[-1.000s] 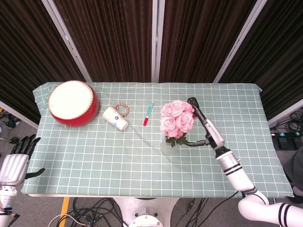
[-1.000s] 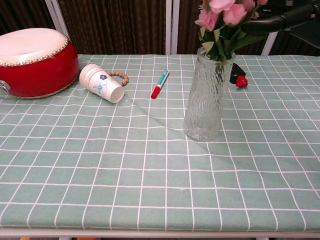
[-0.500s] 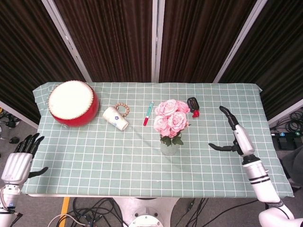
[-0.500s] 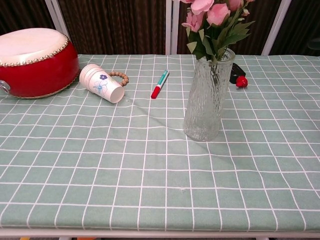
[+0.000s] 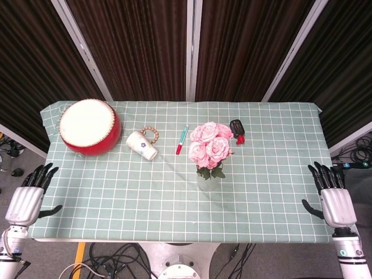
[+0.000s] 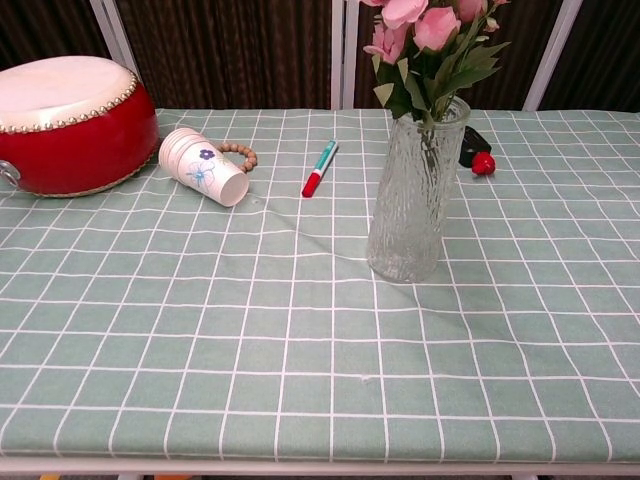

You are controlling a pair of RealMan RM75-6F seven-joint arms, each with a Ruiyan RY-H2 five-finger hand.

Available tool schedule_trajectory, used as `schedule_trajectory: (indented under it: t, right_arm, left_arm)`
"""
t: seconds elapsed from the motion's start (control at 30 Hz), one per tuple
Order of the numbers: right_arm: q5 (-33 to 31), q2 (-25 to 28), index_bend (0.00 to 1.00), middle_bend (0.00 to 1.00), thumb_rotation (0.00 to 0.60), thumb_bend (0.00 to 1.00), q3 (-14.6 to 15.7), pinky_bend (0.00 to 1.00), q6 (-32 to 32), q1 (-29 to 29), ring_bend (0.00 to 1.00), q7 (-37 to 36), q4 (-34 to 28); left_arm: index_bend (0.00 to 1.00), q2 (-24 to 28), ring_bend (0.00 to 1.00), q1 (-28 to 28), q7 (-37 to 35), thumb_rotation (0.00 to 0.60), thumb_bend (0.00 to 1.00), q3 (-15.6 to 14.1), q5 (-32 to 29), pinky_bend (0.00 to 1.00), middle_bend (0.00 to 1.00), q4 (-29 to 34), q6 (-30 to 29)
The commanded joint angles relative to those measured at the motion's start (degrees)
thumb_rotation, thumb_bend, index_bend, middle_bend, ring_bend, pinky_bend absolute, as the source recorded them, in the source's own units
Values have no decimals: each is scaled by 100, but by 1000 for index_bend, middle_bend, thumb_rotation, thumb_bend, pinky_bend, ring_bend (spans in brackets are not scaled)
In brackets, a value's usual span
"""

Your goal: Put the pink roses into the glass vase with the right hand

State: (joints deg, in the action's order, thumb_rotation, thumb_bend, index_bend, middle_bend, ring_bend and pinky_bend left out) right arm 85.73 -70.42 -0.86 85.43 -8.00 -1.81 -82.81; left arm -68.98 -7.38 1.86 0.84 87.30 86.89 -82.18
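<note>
Your roses (image 5: 209,147) sit upright in vase (image 6: 417,195), mid-desk (image 5: 116,197). Your right hand (image 5: 336,201) at 4 o'clock off desk edge, fingers spread, holding nothing, well apart from vase. Left hand (image 5: 26,199) at 8 o'clock, likewise empty. Cup (image 5: 142,145) on its side, pen (image 5: 182,139), drum (image 5: 89,126) at 10 o'clock.

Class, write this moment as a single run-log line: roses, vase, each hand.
pink roses: stems in glass vase | vase: upright | right hand: open, table edge | left hand: open, idle
</note>
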Motion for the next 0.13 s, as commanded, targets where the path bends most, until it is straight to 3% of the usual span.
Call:
schedule_trajectory:
  t: [0.03, 0.13]
  right_arm:
    - [-125, -105, 0, 0, 600, 164, 113, 0, 111, 271, 0, 839, 292]
    - [-93, -201, 0, 0, 600, 163, 72, 0, 151, 290, 0, 889, 407]
  left_arm:
    - [86, -37, 0, 2, 15, 600, 20, -16, 20, 172, 19, -20, -8]
    - [85, -66, 0, 18, 27, 600, 20, -17, 11, 172, 19, -44, -32]
